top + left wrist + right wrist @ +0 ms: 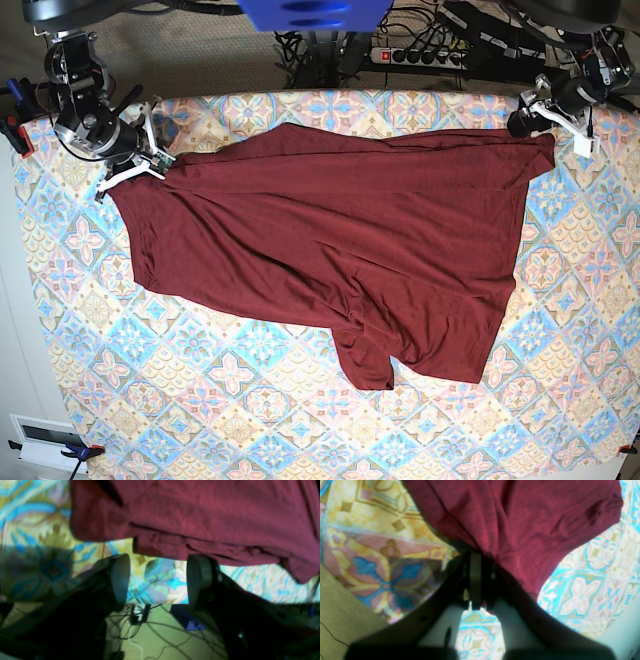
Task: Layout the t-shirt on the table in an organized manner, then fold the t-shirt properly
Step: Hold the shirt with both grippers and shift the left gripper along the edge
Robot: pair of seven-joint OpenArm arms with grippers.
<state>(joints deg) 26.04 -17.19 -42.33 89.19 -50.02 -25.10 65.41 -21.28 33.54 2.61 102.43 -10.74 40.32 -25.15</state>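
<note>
the maroon t-shirt [340, 240] lies spread across the upper and middle area of the patterned table [250, 420], wrinkled, with one sleeve [365, 360] bunched toward the lower centre in the base view. its long upper edge runs close to the far table edge.

left gripper [157, 580]: jaws stand wide apart with nothing between them. the two pads sit just below the shirt's hem [200, 547], one pad at the cloth edge; actual contact cannot be told. in the base view this gripper [540, 115] is at the shirt's upper right corner.

right gripper [476, 580]: jaws are pressed together, pinching a fold of the t-shirt [515, 525]. the cloth fans out from the pinch point. in the base view this gripper [140, 160] is at the shirt's upper left corner.

cables [140, 620] lie on the floor beyond the table edge.
</note>
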